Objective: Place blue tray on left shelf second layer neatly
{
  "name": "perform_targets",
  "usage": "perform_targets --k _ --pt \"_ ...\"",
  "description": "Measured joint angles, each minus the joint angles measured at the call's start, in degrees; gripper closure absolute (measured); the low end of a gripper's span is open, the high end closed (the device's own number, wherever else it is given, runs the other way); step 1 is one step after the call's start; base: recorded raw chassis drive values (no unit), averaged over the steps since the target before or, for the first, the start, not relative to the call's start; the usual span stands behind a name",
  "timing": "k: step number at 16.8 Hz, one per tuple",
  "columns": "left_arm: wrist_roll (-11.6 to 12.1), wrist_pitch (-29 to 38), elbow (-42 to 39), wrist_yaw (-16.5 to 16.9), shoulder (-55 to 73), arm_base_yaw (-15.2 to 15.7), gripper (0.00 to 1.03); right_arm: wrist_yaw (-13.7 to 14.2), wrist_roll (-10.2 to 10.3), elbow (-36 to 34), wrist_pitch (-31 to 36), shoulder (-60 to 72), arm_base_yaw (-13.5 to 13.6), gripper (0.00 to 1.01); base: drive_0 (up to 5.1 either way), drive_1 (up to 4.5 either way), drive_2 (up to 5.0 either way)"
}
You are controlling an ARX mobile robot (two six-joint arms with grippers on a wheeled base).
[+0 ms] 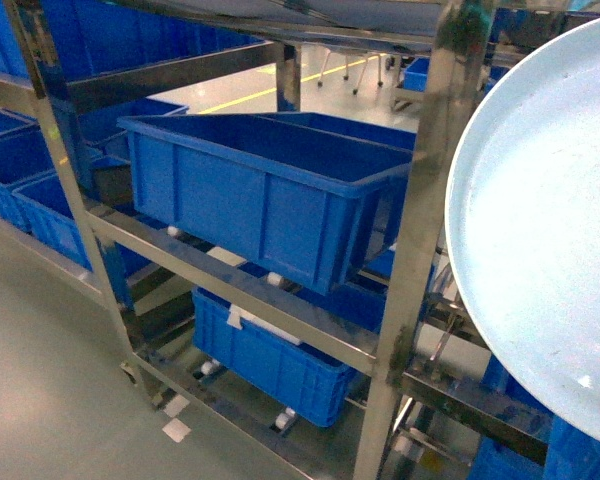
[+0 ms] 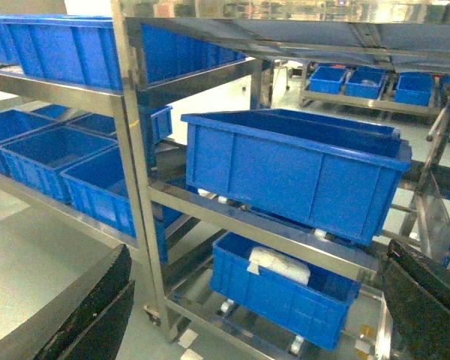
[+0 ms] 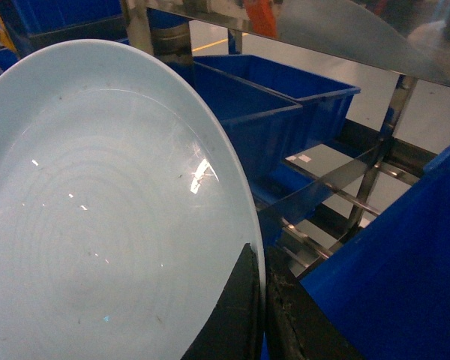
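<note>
Far left — deep dark-blue ribbed plastic crates [image 1: 25, 185] are sitting in rows on a neighbouring rack. Centre: the shiny stainless-steel left shelf second layer [image 1: 235, 285] is carrying one large dark-blue crate [image 1: 270, 195], sitting tilted on the rails; a smaller blue crate [image 1: 270, 360] is sitting below. Left hand [image 2: 255, 315] is hanging spread, fingers empty, facing the rack. Right — the pale sky-blue round shallow plastic blue tray [image 1: 540, 230] is hanging in the air beside the rack upright, right hand [image 3: 261, 307] pinching its rim.
</note>
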Motion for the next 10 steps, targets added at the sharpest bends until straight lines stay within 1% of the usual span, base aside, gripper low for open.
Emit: perform_targets --k 10 --pt "0.0 0.0 0.0 0.0 0.0 0.0 0.05 0.0 0.0 0.0 0.0 0.0 0.0 0.99 -1.6 -1.65 -1.6"
